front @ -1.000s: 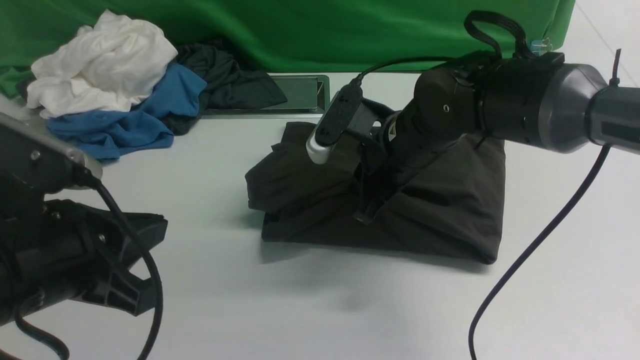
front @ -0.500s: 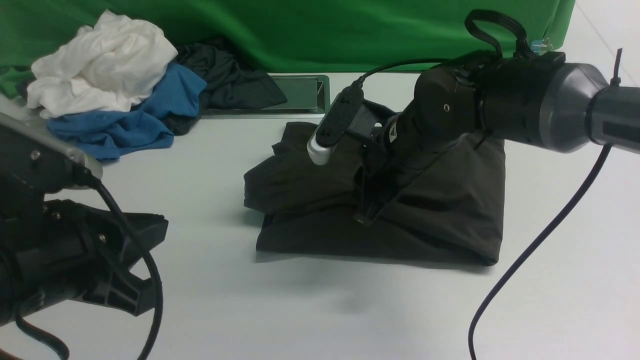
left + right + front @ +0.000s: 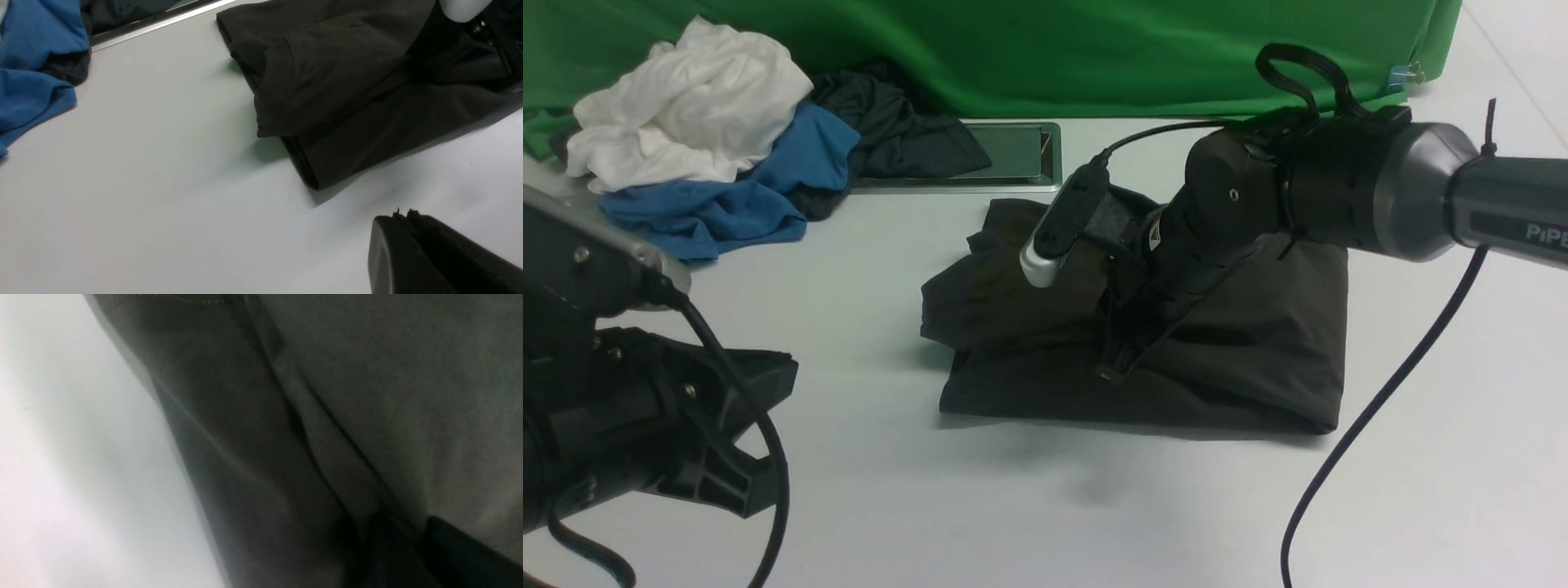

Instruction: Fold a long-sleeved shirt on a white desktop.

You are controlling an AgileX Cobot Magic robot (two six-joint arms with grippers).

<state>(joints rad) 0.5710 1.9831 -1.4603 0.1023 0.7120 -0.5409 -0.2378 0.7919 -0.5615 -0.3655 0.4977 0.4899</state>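
Right gripper (image 3: 1112, 371) is pressing down into the middle of the long-sleeved shirt (image 3: 1241, 359), its jaws nearly together; whether cloth is pinched between them cannot be told. Folded into a compact dark bundle, the shirt is lying on the white desktop (image 3: 1029, 498), right of centre, just near of the metal-framed hatch (image 3: 1013, 155). Left gripper (image 3: 402, 222) is hovering with jaws fully together and holding nothing, low at the near left, well apart from the shirt.

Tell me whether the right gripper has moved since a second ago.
Yes. The right gripper has sunk slightly, judged against the metal hatch.
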